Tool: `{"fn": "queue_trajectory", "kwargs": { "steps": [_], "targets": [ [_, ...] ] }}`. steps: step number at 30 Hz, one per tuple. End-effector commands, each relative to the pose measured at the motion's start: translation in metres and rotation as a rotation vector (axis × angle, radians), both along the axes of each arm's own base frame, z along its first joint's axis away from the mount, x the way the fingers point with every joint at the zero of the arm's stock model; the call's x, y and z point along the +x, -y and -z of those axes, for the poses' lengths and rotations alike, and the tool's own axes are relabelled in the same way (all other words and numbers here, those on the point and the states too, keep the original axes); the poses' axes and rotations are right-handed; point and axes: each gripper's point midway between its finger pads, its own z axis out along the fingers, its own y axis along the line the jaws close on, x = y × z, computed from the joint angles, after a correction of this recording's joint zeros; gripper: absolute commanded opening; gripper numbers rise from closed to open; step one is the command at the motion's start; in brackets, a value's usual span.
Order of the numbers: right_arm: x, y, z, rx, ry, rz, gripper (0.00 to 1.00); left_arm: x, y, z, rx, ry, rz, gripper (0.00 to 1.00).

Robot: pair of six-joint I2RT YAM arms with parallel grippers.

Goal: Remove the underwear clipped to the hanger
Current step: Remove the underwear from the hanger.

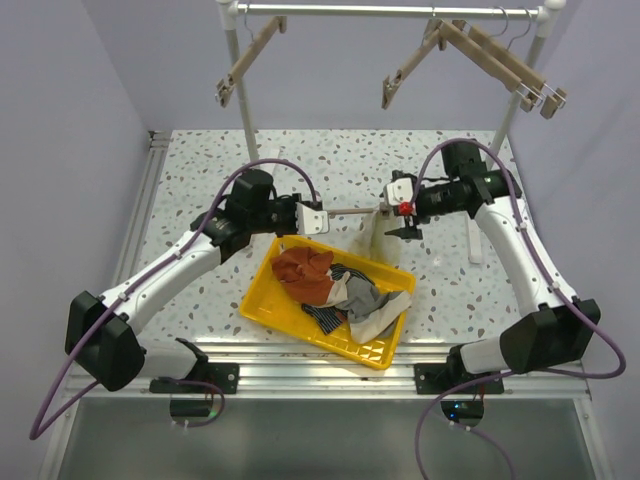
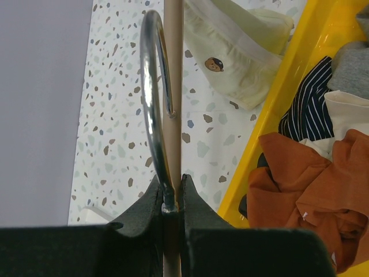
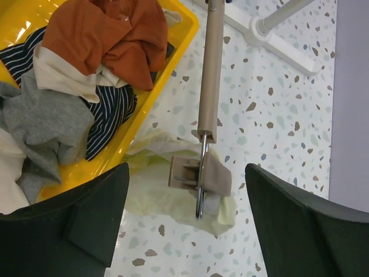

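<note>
speckled table (image 1: pixel 200 180), yellow tray (image 1: pixel 262 300) near its front edge.
your left gripper (image 2: pixel 170 199) pinches the hanger (image 3: pixel 209 75); right gripper (image 3: pixel 187 216) gapes wide above the cream briefs (image 3: pixel 151 196).

I count two pincers, my left (image 1: pixel 318 220) and right (image 1: pixel 400 215), one yellow tray (image 1: pixel 262 300), one held hanger (image 1: pixel 350 211), four hangers on the rail (image 1: pixel 390 11): (image 1: pixel 248 62), (image 1: pixel 415 62), (image 1: pixel 510 62).

A bright yellow tray (image 1: pixel 262 305) holds rust-orange briefs (image 1: pixel 303 272), navy ones with thin white stripes (image 1: pixel 322 316), and grey (image 3: pixel 43 124) and cream cloth. Pale yellow-green briefs (image 3: pixel 151 193) hang from a beige clip (image 3: pixel 199 173). The table (image 1: pixel 200 170) is white terrazzo, speckled brown and grey.
</note>
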Motion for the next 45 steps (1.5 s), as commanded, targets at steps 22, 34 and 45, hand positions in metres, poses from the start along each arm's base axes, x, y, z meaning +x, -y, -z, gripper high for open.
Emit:
{"fn": "queue_trajectory", "kwargs": {
  "steps": [22,34,45],
  "targets": [
    [0.032,-0.007,-0.032,0.074,0.083,0.184,0.0,-0.004,0.01,-0.02,-0.099,-0.069,0.011,0.0],
    [0.043,-0.017,-0.042,0.089,-0.055,0.181,0.12,-0.024,0.016,-0.006,-0.165,-0.321,-0.022,0.0],
    [0.04,-0.023,-0.064,0.141,-0.041,0.154,0.77,-0.027,0.017,-0.023,-0.185,-0.321,-0.017,0.0]
  ]
}}
